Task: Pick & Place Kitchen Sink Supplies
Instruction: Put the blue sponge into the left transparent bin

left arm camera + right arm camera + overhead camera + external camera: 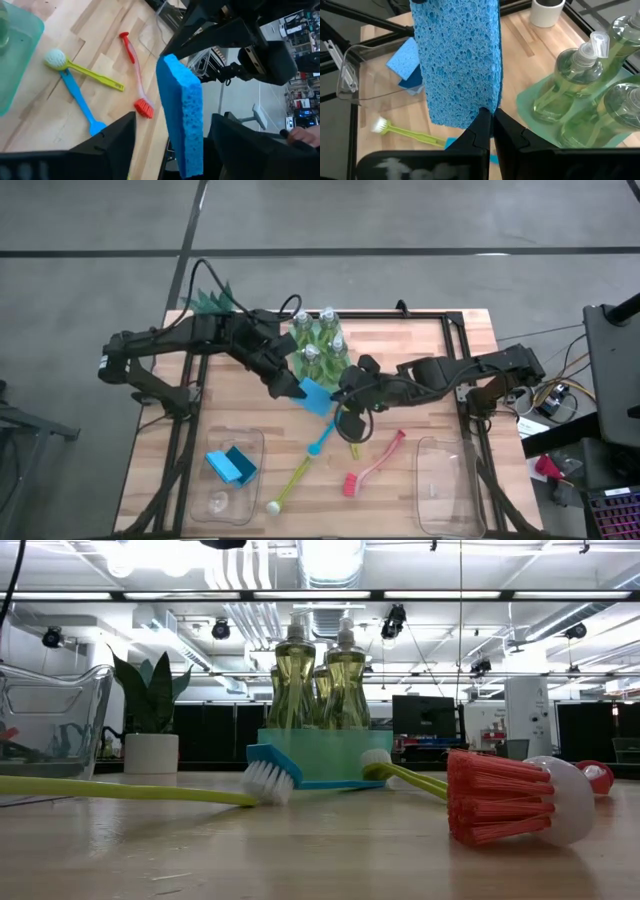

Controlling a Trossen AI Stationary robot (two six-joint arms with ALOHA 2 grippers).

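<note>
A blue sponge (pixel 316 396) hangs in the air above the table's middle, between my two grippers. My right gripper (pixel 490 112) comes from the right and is shut on it. My left gripper (pixel 173 115) comes from the left and is open. Its fingers stand on either side of the sponge (pixel 182 115), with a gap showing on each side. Bottles of yellow-green liquid (pixel 318 345) stand in a green tray (pixel 320 755) just beyond. Blue (pixel 322 438), yellow (pixel 290 485) and red (pixel 375 465) brushes lie on the near half of the table. My right gripper pinches the sponge between its two fingers at one narrow edge (pixel 481 102). It comes slanting down from the table's right. The sponge is lifted clear and stands on edge, stretching away from the fingertips toward my left gripper.
A clear bin (pixel 228 480) at the near left holds two blue sponges (pixel 232 465). Another clear bin (pixel 445 485) sits at the near right. A potted plant (pixel 215 302) stands at the far left corner. The brushes lie between the two bins.
</note>
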